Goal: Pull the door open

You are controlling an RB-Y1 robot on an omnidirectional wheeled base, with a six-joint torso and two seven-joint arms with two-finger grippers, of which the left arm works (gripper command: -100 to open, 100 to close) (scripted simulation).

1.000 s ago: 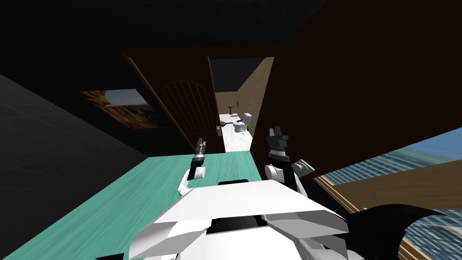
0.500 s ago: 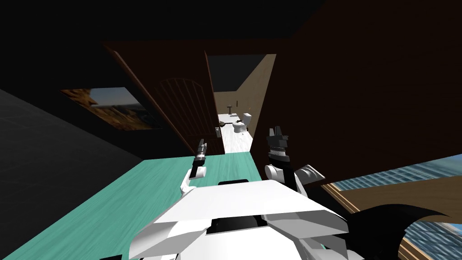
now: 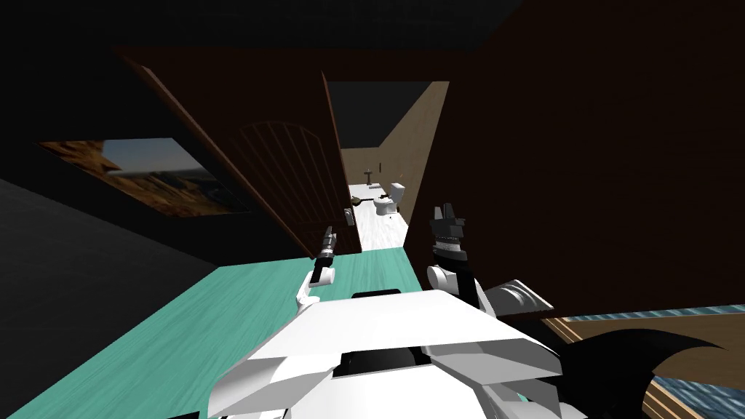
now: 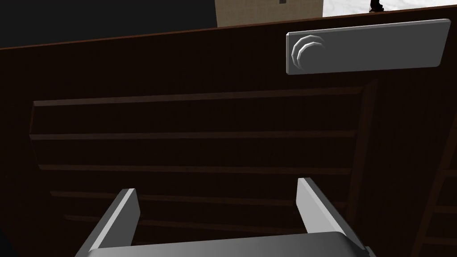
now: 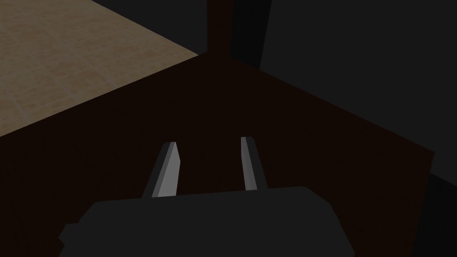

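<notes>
Facing a dark brown door (image 3: pixel 291 167) across a teal floor (image 3: pixel 218 327). Panelled, arched at the top, ajar, with its free edge toward the right and a lit gap beside it. Low on that edge, a small grey handle plate (image 3: pixel 350 217). Through the gap, a pale floor (image 3: pixel 378 229), a white toilet (image 3: pixel 393 198) and a tan wall (image 3: pixel 411 138). Just below the handle plate and close to the door's free edge, the left gripper (image 3: pixel 329 236), raised; touching the wood or not, cannot tell. On the other side of the gap, the right gripper (image 3: pixel 445 214), held up in front of a dark brown wall (image 3: pixel 582 145). Left of the door, a framed landscape picture (image 3: pixel 145 178) on a dark wall. At the lower right, a window (image 3: pixel 691 389).

From the left wrist, close to the door's face, over the dark horizontal slats of a panel. Released, with both fingers (image 4: pixel 120 218) spread wide and only the slats between them. Beyond the fingertips and off to one side, the handle plate with a round stub (image 4: pixel 305 50) at one end, outside the grasp.

From the right wrist, parted by a narrower gap, gripping nothing, pointed at a flat dark brown surface.
</notes>
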